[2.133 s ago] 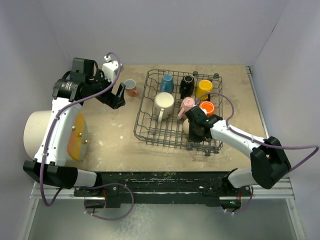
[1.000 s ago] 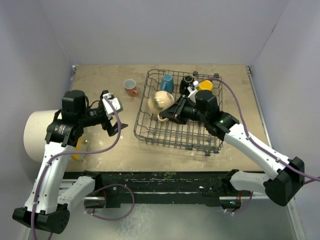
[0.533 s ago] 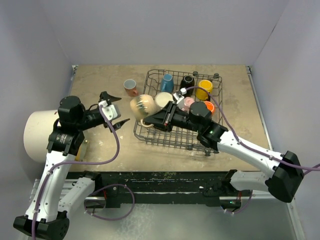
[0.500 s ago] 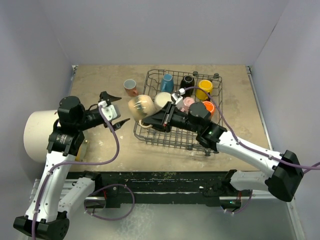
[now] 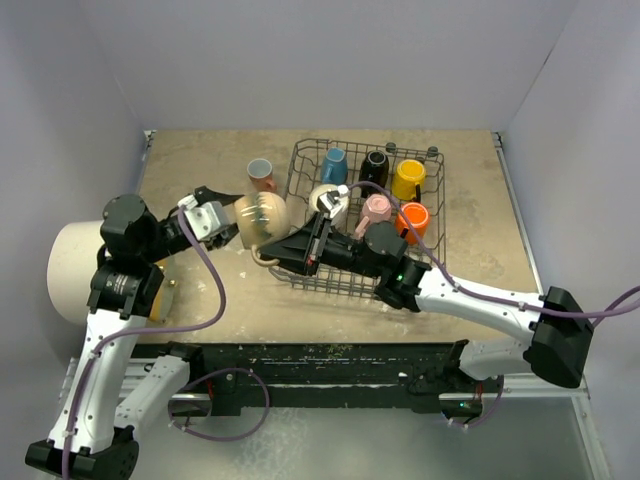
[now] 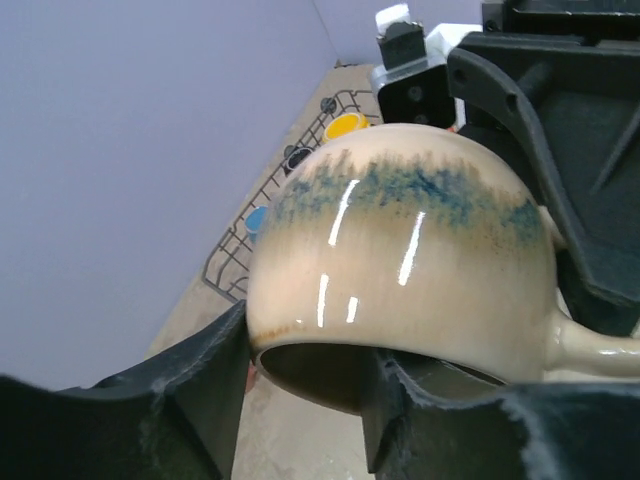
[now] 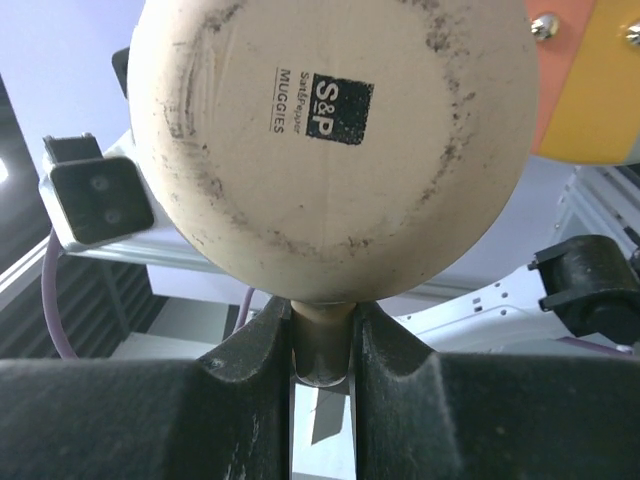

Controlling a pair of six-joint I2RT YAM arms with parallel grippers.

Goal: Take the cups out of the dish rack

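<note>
Two grippers meet at the big cream mug (image 5: 262, 214), held in the air above the worktop (image 5: 200, 160) just left of the dish rack (image 5: 298, 150). On its handle the right gripper (image 7: 320, 335) is clenched tight, the mug's stamped base facing that wrist camera. Opposite, the left gripper (image 6: 300, 375) has its fingers (image 6: 200, 400) spread, with the mug's rim between them.

Cream mug (image 6: 400, 270): we are seeing glossy glazed ceramic, its base matt and scuffed
Dish rack (image 5: 360, 141): we are seeing smooth metal wire
Table (image 5: 200, 165): we are seeing rough, matt board
Left gripper (image 6: 300, 370): we are seeing grainy matt plastic
</note>
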